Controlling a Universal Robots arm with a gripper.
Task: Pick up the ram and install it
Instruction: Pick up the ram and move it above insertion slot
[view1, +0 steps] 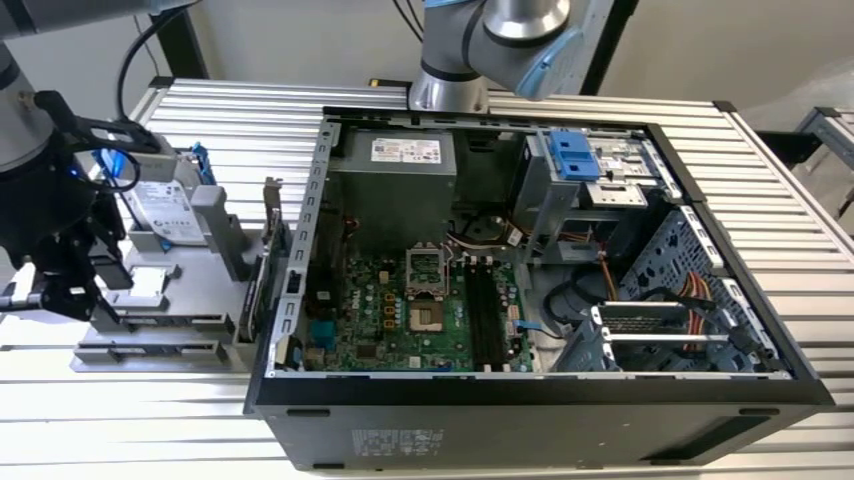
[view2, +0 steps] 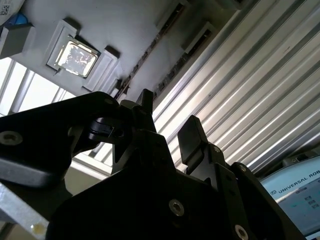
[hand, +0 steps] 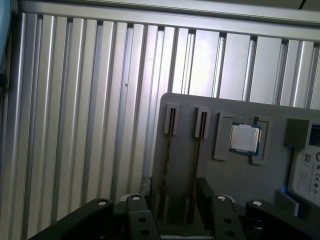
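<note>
Nothing fancy around me here: my whole bench is a ribbed silver aluminium table (view1: 240, 110) with long grooves running across it, evenly lit with soft glare on the ridges, and behind it there's a plain pale wall (view1: 307, 40) and a black post (view1: 178, 45).

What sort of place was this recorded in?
Probably a robotics lab bench for PC assembly: an open computer case with bare motherboard on a ribbed aluminium table, a grey parts fixture holding a hard drive beside it, a robot arm behind.
</note>
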